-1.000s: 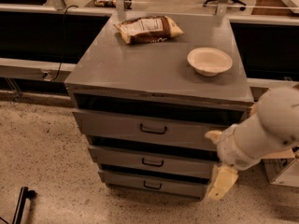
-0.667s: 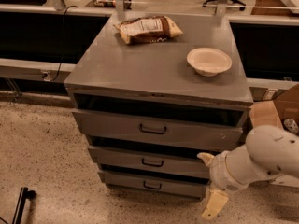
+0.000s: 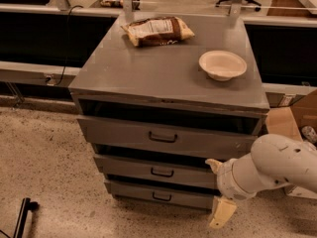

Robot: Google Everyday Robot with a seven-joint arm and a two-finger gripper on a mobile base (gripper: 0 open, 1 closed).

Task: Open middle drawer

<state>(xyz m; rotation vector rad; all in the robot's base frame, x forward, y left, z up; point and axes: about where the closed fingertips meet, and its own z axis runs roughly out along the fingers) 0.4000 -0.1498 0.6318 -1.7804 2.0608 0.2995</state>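
Observation:
The middle drawer [image 3: 148,168] is the low grey front with a small black bar handle [image 3: 162,172], second in the grey cabinet [image 3: 163,68]. A dark gap shows above its front. My gripper [image 3: 218,188] is at the cabinet's lower right, in front of the right ends of the middle and lowest drawers, to the right of the handle. It is open and holds nothing. One cream fingertip [image 3: 213,164] is at the middle drawer's height; the other [image 3: 221,213] hangs below the lowest drawer. My white arm [image 3: 277,167] comes in from the right.
The taller top drawer [image 3: 163,138] and the lowest drawer [image 3: 161,196] sit above and below. A chip bag [image 3: 157,30] and a white bowl [image 3: 223,64] lie on the cabinet top. A cardboard box [image 3: 292,118] stands at the right. A black object [image 3: 22,214] lies on the speckled floor.
My arm has dropped lower and swung left, bringing the open gripper from beside the top drawer's right end down to the level of the middle and lowest drawers. The drawers have not moved.

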